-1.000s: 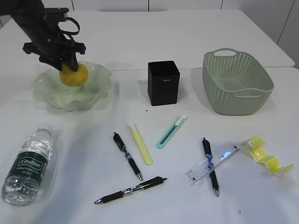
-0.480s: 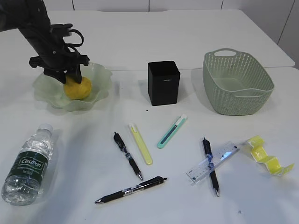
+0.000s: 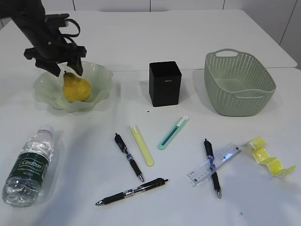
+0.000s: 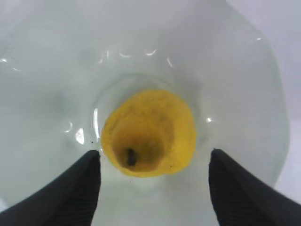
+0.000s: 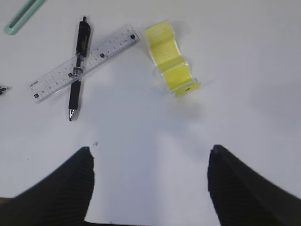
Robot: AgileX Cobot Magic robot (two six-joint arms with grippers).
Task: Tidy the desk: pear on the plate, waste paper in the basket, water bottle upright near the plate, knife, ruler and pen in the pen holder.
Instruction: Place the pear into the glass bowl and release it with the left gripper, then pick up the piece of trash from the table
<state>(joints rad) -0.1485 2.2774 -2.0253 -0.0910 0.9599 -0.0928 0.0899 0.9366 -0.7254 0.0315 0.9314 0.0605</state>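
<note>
White desk carries all. At 3 o'clock stands the basket, at 9 o'clock the plate with the pear inside. Just above, the left gripper hangs open, not touching it. The right gripper is open too.

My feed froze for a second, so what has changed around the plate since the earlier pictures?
The left hand lowered the pear into the plate, opened and lifted off; the pear now sits free between the spread fingers. The bottle, pens, ruler, basket and yellow paper stayed put.
</note>
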